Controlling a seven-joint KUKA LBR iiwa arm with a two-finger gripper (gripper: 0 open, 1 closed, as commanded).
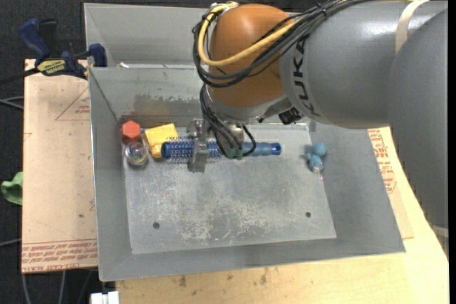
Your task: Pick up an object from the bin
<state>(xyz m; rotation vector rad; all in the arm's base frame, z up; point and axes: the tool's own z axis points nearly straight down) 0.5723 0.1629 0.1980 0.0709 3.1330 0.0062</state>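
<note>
My gripper (pixel 197 146) is down at the bin floor, left of centre, under the orange wrist cover. It stands open, one finger on the far side and one on the near side of a blue brush (pixel 262 149). The brush lies flat; its bristled head (pixel 177 149) points left and its handle sticks out to the right. Whether the fingers touch the brush I cannot tell. Just left of the brush head lies a yellow block (pixel 159 134).
A red hexagonal piece (pixel 130 129) and a small clear jar (pixel 136 154) sit by the bin's left wall. A pale blue small thing (pixel 315 156) lies at the right. The arm covers the bin's back right.
</note>
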